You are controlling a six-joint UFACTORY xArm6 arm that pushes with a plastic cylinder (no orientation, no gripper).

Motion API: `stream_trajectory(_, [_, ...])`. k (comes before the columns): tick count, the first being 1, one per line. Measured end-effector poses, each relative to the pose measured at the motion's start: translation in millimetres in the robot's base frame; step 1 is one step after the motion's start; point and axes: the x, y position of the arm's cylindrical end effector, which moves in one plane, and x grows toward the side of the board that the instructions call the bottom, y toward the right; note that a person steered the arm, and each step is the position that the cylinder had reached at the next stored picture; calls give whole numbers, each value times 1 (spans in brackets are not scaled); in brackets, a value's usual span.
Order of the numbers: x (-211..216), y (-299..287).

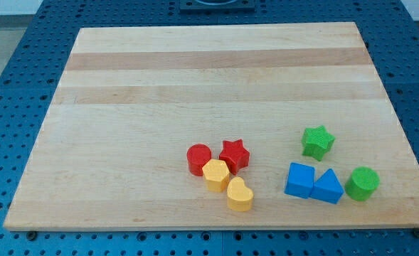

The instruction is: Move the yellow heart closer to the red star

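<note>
Blocks sit in two groups on the wooden surface [195,92], toward the view's bottom. In the nearer-centre group, the red star [234,154] lies just right of a red cylinder [198,159], and a yellow hexagonal block [215,175] touches both from below. The yellow heart [240,195] lies below and slightly right of the red star, touching the yellow hexagonal block but apart from the star itself. Toward the view's right, a green star [317,141] sits above a blue cube [299,180], a blue triangle [328,187] and a green cylinder [362,183] in a row. My tip does not show anywhere in the view, so the end effector's state and position cannot be told.
</note>
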Motion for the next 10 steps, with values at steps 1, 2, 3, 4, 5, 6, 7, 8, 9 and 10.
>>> stream_trajectory(1, [3, -12])
stream_trajectory(2, [2, -39])
stream_trajectory(3, [4, -62])
stream_trajectory(4, [3, -87])
stream_trajectory(5, [4, -111])
stream_trajectory(6, [5, -128])
stream_trajectory(7, [5, -145])
stream_trajectory(8, [5, -161])
stream_trajectory(9, [3, -180])
stream_trajectory(10, [5, -206])
